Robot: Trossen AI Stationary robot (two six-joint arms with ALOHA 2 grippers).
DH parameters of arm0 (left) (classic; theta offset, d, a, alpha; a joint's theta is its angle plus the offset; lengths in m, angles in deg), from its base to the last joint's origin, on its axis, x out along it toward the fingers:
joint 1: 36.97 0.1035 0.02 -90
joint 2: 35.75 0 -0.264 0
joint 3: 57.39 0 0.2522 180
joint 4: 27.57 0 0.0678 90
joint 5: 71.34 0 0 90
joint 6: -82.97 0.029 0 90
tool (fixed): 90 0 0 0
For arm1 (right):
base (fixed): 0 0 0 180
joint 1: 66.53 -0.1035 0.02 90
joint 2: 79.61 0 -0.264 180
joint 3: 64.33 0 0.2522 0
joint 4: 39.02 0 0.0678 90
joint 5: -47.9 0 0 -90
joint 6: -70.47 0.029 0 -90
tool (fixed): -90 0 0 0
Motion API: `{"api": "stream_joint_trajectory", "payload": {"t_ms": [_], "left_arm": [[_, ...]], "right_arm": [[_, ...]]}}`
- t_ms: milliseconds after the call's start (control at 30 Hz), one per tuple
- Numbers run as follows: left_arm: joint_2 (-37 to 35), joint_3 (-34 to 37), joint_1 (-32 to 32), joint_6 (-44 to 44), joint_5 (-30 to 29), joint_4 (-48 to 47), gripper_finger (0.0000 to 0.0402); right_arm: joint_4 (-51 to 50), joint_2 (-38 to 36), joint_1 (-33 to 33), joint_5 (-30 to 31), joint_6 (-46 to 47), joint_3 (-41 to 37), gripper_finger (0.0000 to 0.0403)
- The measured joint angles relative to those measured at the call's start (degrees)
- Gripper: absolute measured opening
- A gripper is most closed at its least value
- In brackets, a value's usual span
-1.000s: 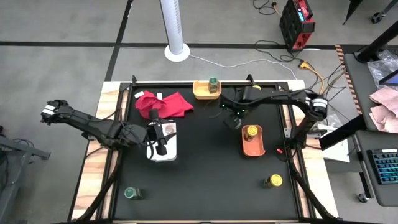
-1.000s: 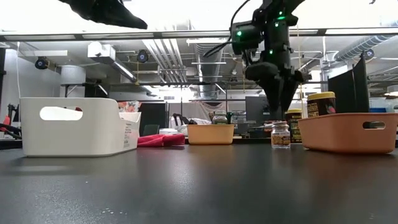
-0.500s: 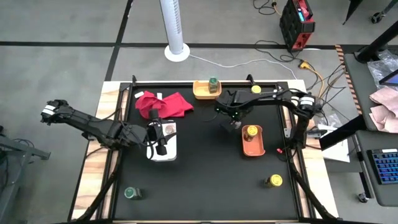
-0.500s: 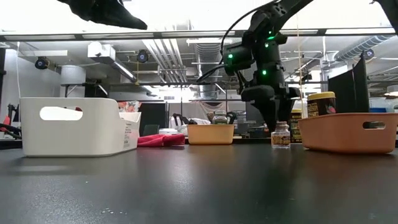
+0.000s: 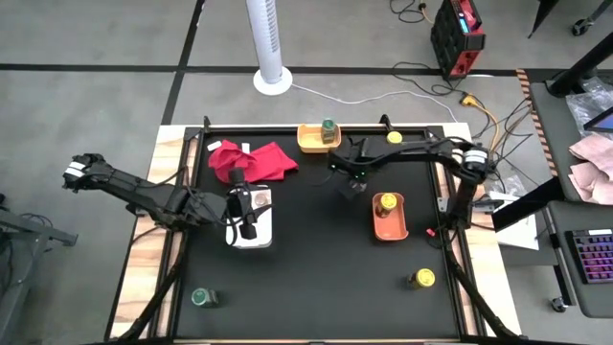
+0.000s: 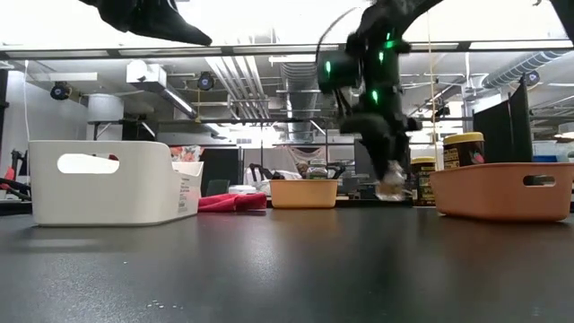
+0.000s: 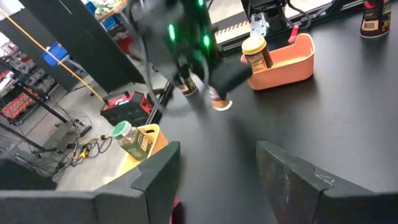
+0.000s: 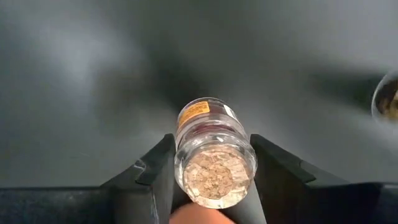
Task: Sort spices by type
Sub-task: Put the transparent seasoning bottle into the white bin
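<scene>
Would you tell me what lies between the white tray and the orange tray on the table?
In the high view, only bare black mat lies between the white tray and the orange tray; the right gripper with its jar is farther back.

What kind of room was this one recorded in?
Probably a robotics lab or workshop: exposed ceiling ducts in the low view, a concrete floor with trailing cables, and a keyboard on a side bench.

A lab or workshop: bare ceiling ducts (image 6: 296,85), floor cables (image 5: 421,91), a red equipment case (image 5: 457,34)
</scene>
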Motion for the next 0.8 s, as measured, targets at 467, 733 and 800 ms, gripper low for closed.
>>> {"api": "stream_joint_trajectory", "payload": {"t_ms": [467, 733, 800], "left_arm": [[2.82, 0.37, 0.04, -8.08, 9.2, -2.64, 0.0211], [8.21, 0.33, 1.14, -5.84, 6.88, 3.76, 0.0263], [9.17, 0.33, 1.27, -4.7, 4.94, 4.61, 0.0272]], "right_arm": [[36.51, -4.14, -18.9, 6.65, -21.89, 0.17, 0.0165], [46.88, -4.22, -20.16, 9.77, -27.9, 0.15, 0.0165], [47.38, -4.22, -20.14, 9.48, -28.47, 0.15, 0.0165]]}}
